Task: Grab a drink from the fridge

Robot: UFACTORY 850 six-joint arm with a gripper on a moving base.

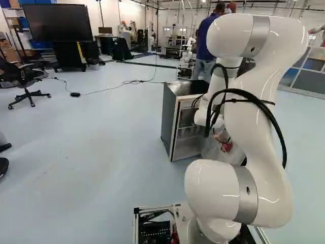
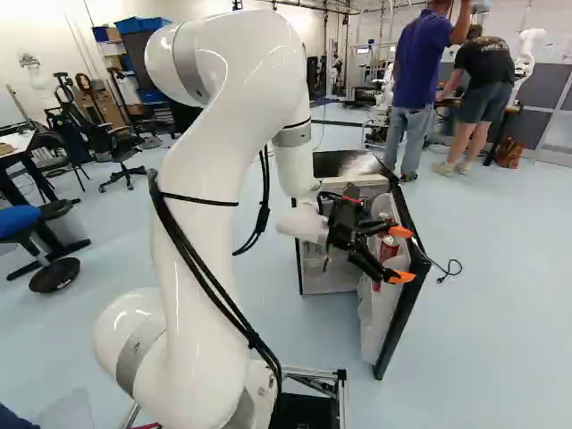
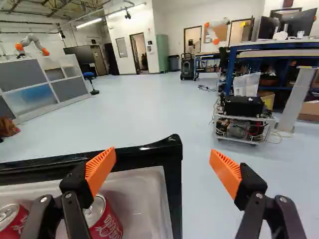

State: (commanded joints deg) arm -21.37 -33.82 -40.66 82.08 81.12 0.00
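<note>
nearest, a white arm point(image 2: 210, 161) bends over toward the fridge door point(image 2: 402, 317), which is swung open, leaving its moulded inner shelf point(image 3: 142, 199) within reach. the end effector point(image 3: 162, 153) is spread wide and grips nothing; one orange pad is near the closer red can point(image 3: 105, 221), the other out past the door's corner, a gap that i'd guess leaves room for a drink. it probably needs to shift toward the cans first. the second red can point(image 3: 12, 221) is farther along the shelf, both tops up, likely kept from toppling by its walls. beyond are the fridge cabinet point(image 1: 170, 119) and, well away, a large screen point(image 1: 57, 23).
</note>
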